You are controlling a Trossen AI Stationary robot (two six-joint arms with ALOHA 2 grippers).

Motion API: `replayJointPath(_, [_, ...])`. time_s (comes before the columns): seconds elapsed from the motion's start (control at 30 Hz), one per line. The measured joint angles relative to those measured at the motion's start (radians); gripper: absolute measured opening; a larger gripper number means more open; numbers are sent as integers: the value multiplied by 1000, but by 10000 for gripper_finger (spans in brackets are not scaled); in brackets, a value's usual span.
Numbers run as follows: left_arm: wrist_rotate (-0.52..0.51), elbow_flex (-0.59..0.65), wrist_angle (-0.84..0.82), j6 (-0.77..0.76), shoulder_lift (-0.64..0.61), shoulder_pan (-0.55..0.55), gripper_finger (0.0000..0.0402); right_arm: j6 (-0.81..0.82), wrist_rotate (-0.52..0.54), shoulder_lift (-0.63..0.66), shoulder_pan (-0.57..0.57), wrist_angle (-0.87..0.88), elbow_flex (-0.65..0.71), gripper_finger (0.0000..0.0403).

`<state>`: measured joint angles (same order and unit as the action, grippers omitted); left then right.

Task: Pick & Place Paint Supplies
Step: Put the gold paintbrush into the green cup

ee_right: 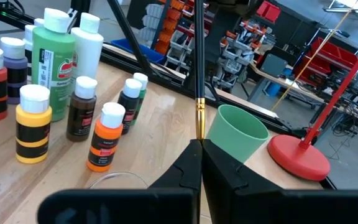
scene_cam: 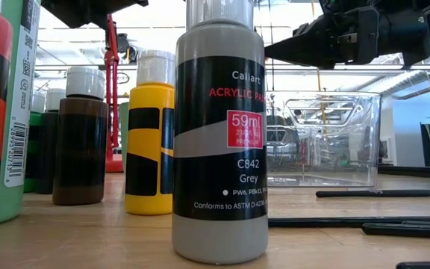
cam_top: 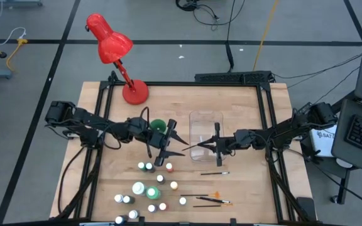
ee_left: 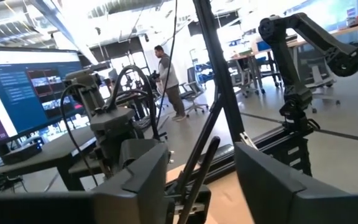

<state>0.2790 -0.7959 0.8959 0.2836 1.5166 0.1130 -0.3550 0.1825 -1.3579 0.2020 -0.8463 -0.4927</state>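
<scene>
Grey plastic bottle stands cylindrical on wood table.

A robotics lab: around the wooden worktable stand monitors, another robot arm, office chairs, cabling and a person.

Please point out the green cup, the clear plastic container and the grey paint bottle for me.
green cup [ee_right: 238,134]: right wrist view, on its outer wall below the rim.
clear plastic container [cam_top: 206,121]: high view, on its far rim.
grey paint bottle [scene_cam: 219,127]: low view, on its black label.
</scene>
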Motion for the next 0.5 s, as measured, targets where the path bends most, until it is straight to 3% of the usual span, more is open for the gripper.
replayJointPath(0.37, [-4, 0, -3, 49, 0, -1, 15, 2, -1, 0, 0, 2, 0, 0])
replayJointPath(0.5, [-10, -1, -7, 80, -8, -2, 10, 2, -1, 0, 0, 4, 0, 0])
